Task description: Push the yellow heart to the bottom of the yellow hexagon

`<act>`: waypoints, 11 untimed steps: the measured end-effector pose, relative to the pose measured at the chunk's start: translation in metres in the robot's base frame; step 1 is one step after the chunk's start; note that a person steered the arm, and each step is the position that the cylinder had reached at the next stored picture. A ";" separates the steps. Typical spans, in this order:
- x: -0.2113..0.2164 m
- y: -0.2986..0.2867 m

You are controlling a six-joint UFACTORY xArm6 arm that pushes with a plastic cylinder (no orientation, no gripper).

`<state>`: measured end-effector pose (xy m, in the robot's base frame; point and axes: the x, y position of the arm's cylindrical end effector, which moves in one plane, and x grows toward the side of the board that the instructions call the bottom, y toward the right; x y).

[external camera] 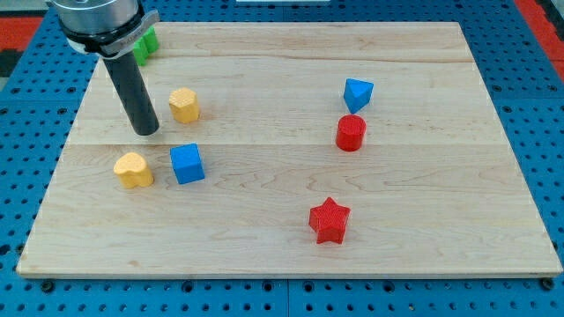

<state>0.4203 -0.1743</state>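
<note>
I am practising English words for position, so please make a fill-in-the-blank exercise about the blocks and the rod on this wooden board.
1. The yellow heart block lies directly to the view's left of the ____ cube block.
2. My tip, the dark rod's lower end, stands to the view's left of the yellow ____ block, not touching it.
3. The red star block is nearer the view's ____ than the red cylinder block.
4. The green block is partly hidden behind the ____.

Missing words: blue; hexagon; bottom; arm
</note>
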 end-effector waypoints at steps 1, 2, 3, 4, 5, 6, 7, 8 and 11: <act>-0.002 0.068; -0.031 0.072; -0.017 0.003; -0.001 0.009; 0.039 -0.077; 0.099 -0.070; 0.123 0.023; 0.077 0.017; 0.072 -0.014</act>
